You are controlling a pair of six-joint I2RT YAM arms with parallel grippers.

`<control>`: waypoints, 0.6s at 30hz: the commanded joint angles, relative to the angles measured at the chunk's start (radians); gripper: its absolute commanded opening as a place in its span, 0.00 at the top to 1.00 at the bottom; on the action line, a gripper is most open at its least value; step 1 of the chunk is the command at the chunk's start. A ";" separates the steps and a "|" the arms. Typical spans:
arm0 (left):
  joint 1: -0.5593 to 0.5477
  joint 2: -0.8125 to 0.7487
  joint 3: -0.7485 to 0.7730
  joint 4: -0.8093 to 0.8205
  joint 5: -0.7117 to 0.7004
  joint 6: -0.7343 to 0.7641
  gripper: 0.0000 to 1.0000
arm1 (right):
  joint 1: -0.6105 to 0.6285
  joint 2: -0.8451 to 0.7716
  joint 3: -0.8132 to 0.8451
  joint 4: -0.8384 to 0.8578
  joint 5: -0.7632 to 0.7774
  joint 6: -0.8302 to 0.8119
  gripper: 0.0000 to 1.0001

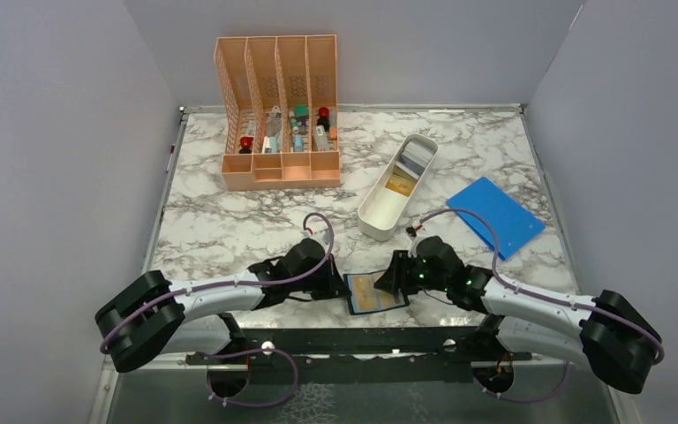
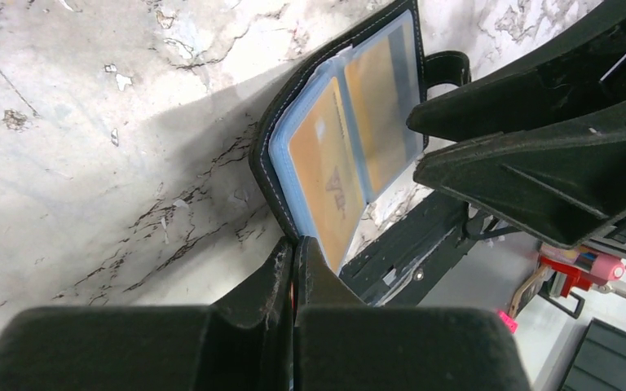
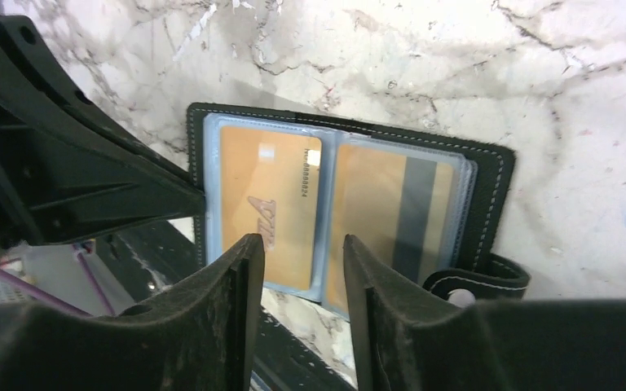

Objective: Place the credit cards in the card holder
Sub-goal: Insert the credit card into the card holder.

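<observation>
The black card holder (image 1: pixel 375 293) lies open at the table's near edge, between my two grippers. Its clear sleeves hold two tan/gold credit cards, one face up (image 3: pixel 265 204) and one showing a dark stripe (image 3: pixel 391 208). My left gripper (image 1: pixel 340 284) is shut, its fingertips (image 2: pixel 293 252) pinching the card holder's (image 2: pixel 342 138) left edge. My right gripper (image 3: pixel 297 244) is open and empty, just above the holder's middle. More credit cards (image 1: pixel 399 184) lie in the long white tray.
The white oblong tray (image 1: pixel 380 221) stands behind the holder, right of centre. A large flat blue rectangle (image 1: pixel 494 215) lies at the right. A peach slotted organizer (image 1: pixel 280 115) stands at the back. The table's front edge and black rail are right under the holder.
</observation>
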 commanded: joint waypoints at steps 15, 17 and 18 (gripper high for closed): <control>0.002 -0.097 0.085 -0.085 0.015 0.050 0.96 | 0.007 0.126 -0.043 0.143 -0.033 -0.021 0.75; 0.003 -0.091 0.088 -0.080 0.011 0.051 0.89 | 0.007 0.128 -0.055 0.161 -0.038 -0.012 0.75; 0.003 -0.085 0.088 -0.079 0.009 0.052 0.85 | 0.007 0.128 -0.059 0.166 -0.039 -0.009 0.75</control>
